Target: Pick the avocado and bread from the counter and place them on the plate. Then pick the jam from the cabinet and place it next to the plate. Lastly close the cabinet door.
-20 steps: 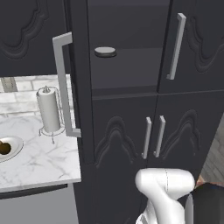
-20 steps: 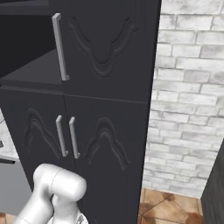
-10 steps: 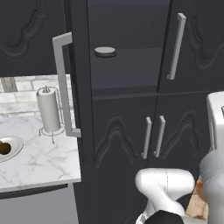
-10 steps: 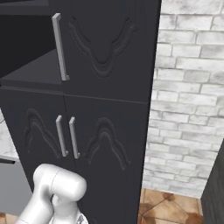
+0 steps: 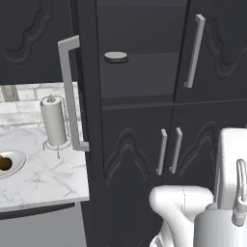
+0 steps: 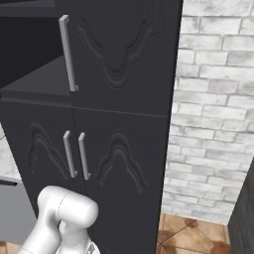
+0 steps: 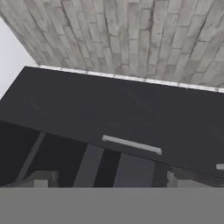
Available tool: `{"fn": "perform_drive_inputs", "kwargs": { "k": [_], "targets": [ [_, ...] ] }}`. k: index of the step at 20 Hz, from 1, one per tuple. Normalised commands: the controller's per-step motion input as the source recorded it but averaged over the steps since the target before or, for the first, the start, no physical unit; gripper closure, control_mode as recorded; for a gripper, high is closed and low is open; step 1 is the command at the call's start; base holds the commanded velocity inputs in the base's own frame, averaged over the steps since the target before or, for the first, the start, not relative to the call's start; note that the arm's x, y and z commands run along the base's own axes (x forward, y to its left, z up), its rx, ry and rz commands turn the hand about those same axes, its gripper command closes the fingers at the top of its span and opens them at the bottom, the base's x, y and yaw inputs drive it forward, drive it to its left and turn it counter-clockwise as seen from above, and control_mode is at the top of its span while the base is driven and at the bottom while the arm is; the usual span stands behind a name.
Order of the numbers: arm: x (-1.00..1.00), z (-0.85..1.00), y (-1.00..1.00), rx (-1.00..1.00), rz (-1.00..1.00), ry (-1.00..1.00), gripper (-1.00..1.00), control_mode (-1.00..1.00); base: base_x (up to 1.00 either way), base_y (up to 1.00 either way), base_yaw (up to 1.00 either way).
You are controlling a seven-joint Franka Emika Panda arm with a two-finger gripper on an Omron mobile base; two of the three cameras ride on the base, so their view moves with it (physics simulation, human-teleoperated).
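The tall black cabinet (image 5: 140, 144) stands open, and its cabinet door (image 5: 86, 72) swings out toward me with its long grey handle (image 5: 71, 91). On the shelf inside sits a low grey lid-like shape (image 5: 116, 56), likely the jam. At the far left, the pale plate (image 5: 14, 158) rests on the marble counter (image 5: 48, 178) with a dark lump (image 5: 4, 163) on it; avocado or bread, I cannot tell. In the hand view my gripper (image 7: 109, 181) is open with nothing between its fingertips (image 7: 41, 179), and it faces the cabinet (image 7: 109, 109).
A paper towel roll (image 5: 54, 126) on a wire stand is on the counter beside the open door. Below the shelf are two shorter black doors with paired handles (image 5: 169, 150). A pale brick wall (image 6: 218, 124) borders the cabinet on the right, above a tiled floor (image 6: 193, 235).
A white link of my arm has swung up into the lower right of the left base view. The cabinet, door and counter things have not moved.
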Motion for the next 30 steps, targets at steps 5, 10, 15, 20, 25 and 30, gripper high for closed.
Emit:
{"fn": "perform_drive_inputs", "kwargs": {
  "k": [5, 10, 15, 20, 25, 30],
  "targets": [
    [-0.12, -0.24, 0.39, -0.01, 0.0, -0.17, -1.0, -1.0, 0.0, 0.0, 0.0],
    [-0.02, -0.33, 0.34, 0.0, -0.01, -0.11, -1.0, -1.0, 0.0, 0.0, 0.0],
    [0.0, -0.37, 0.31, 0.0, -0.03, -0.08, -1.0, -1.0, 0.0, 0.0, 0.0],
    [0.0, -0.3, 0.26, 0.0, -0.03, -0.07, -1.0, -1.0, 0.0, 0.0, 0.0],
    [0.0, -0.24, 0.16, 0.0, -0.03, -0.05, -1.0, -1.0, 0.0, 0.0, 0.0],
    [0.01, -0.2, 0.11, 0.0, 0.0, -0.03, -1.0, -1.0, 0.0, 0.0, 0.0]
  ]
}}
